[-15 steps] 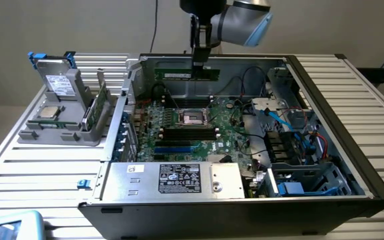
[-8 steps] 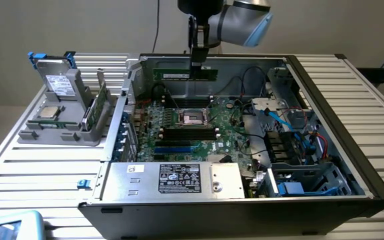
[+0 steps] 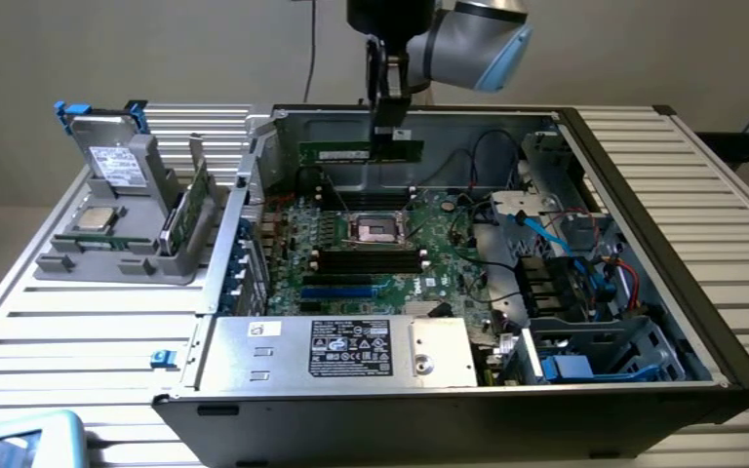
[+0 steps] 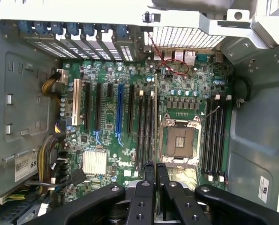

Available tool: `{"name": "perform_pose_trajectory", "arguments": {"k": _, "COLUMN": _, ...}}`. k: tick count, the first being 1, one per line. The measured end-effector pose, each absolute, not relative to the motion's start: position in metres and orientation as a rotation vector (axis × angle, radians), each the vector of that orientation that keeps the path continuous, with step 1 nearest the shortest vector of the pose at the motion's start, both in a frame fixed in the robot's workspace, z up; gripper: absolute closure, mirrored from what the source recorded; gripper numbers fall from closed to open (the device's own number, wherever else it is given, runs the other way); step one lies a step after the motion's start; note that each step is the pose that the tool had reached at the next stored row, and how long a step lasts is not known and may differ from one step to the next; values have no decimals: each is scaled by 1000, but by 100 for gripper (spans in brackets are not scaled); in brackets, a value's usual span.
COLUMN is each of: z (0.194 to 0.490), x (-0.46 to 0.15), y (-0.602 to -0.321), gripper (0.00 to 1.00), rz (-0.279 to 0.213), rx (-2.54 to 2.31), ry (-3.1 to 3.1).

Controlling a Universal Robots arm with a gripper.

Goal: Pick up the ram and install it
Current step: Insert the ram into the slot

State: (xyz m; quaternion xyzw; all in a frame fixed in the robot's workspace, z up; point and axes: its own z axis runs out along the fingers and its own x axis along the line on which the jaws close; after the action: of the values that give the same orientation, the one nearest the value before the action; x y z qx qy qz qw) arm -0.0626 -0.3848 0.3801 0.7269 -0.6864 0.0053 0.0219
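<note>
the fingers are drawn narrow and clamp the ram by its upper edge, a little off centre. the ram hangs level and on edge, in the air. directly below the fingers lies the motherboard, with the processor socket and black memory slots that run parallel to the ram. the open computer case surrounds them. the case rests on a white slatted surface. well apart from the fingers, toward the exterior view's left, a grey holder stands on the surface. behind the fingers is a plain beige wall with a dark cable hanging.
</note>
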Motion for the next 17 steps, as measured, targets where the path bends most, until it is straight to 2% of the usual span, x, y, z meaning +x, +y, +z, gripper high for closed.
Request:
{"name": "perform_pose_trajectory", "arguments": {"k": 13, "z": 374, "x": -60, "y": -385, "gripper": 87, "rz": 26, "rx": 2247, "ry": -2122}}
{"name": "perform_pose_trajectory", "arguments": {"k": 17, "z": 373, "x": -60, "y": -384, "gripper": 87, "rz": 44, "rx": 2237, "ry": -2121}}
